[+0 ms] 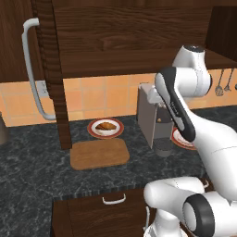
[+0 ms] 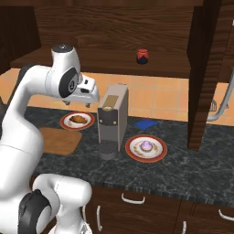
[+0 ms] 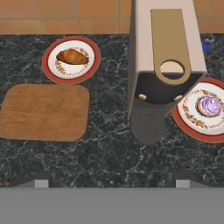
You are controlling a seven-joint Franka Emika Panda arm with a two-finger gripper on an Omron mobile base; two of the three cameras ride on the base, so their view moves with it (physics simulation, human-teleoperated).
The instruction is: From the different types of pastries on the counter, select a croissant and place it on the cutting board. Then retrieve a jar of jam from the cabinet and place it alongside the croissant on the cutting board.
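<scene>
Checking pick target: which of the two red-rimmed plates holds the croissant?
The plate behind the cutting board, left of the coffee machine; it holds the croissant. The other plate has a purple-topped cupcake.

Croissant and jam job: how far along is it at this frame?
Nothing looks done yet. The croissant sits on its plate, the cutting board is bare, and the jar of jam stands on the shelf of the cabinet, whose doors are open. The gripper holds nothing. Both placements remain.
</scene>
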